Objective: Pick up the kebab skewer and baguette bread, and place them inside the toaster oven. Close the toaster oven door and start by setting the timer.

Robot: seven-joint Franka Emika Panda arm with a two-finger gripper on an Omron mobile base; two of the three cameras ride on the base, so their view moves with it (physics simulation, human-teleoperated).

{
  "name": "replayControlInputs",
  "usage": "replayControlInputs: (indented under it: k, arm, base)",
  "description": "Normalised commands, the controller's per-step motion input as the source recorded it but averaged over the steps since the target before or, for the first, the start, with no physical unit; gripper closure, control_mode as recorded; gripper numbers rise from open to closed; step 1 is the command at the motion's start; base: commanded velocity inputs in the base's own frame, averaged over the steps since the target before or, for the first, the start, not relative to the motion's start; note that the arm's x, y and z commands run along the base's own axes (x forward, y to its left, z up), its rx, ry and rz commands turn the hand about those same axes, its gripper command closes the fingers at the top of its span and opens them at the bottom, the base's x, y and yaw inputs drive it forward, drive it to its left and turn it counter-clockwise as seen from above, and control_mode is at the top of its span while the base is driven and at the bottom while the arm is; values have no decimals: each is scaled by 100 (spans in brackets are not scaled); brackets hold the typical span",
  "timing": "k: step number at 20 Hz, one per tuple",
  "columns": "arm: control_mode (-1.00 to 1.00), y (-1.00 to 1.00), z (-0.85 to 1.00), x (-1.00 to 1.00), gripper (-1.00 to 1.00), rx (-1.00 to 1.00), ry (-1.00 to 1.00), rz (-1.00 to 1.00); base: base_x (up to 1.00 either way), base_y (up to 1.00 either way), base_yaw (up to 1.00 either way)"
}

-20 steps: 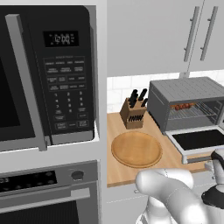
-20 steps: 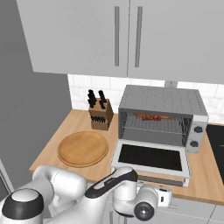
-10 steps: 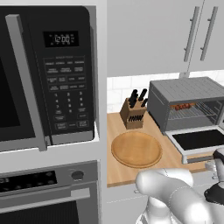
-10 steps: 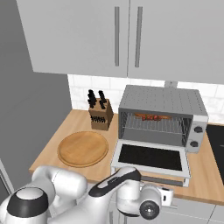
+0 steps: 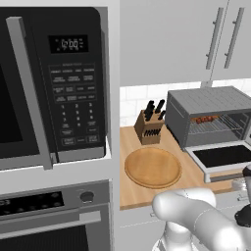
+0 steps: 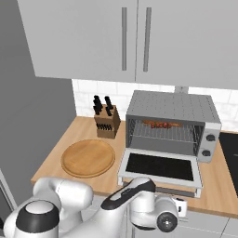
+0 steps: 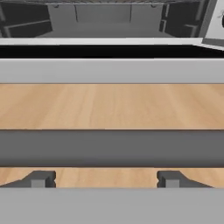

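Observation:
The grey toaster oven (image 6: 173, 105) (image 5: 206, 100) stands at the back right of the wooden counter. Its door (image 6: 160, 166) (image 5: 223, 156) lies dropped flat, dark glass up. A reddish-brown kebab skewer (image 6: 158, 124) (image 5: 205, 118) rests on the wire rack inside. An orange streak beside it looks like the baguette bread, too small to tell apart. My gripper (image 7: 105, 180) (image 6: 181, 207) hangs low in front of the counter edge, just below the door's front rim (image 7: 112, 70). It is open, with nothing between its fingertips (image 7: 41, 179).
A round wooden board (image 6: 88, 158) lies left of the door and a knife block (image 6: 106, 122) stands behind it. The oven's knobs (image 6: 211, 137) are on its right face. A big black microwave (image 5: 54, 83) and a wall oven (image 5: 54, 215) fill the left.
The wrist has risen a little and slid slightly right under the door's front edge. The oven, door and food have not moved.

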Motion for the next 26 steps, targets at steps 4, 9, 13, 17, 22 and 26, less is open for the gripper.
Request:
replayControlInputs:
  k: [4,9,13,17,22,26]
  arm:
    - [-100,3,0,35,-100,0,0,0]
    - [-100,1,16,19,-100,0,0,-1]
    - [-100,8,30,13,-100,0,0,-3]
    - [-100,4,42,4,-100,0,-3,-1]
    - [-100,4,47,8,-100,0,-5,-1]
    - [-100,6,48,11,-100,0,-9,0]
  base:
    - [0,0,0]
    - [0,0,0]
    - [0,0,0]
    - [0,0,0]
    - [0,0,0]
    - [0,0,0]
